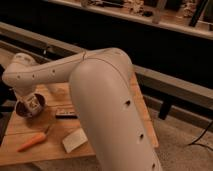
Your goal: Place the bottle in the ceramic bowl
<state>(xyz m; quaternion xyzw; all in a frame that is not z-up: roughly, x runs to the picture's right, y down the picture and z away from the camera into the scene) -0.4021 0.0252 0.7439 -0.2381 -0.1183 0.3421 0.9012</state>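
Gripper (pixel 29 96) over the ceramic bowl (pixel 20 111), at the table's (pixel 20 131) 9 o'clock edge. The bottle (pixel 34 104) apparently stands inside the bowl. Grip state cannot be told. A carrot (pixel 32 142) lies near the 6 o'clock edge.

Dim, warm light falls from above, giving the big white arm (pixel 105 95) a soft sheen and leaving the background nearly black. The gripper (pixel 31 101), low over the bowl (pixel 20 112) at the left end of the counter (pixel 55 131), sits in brownish shadow. Everything looks soft and grainy.
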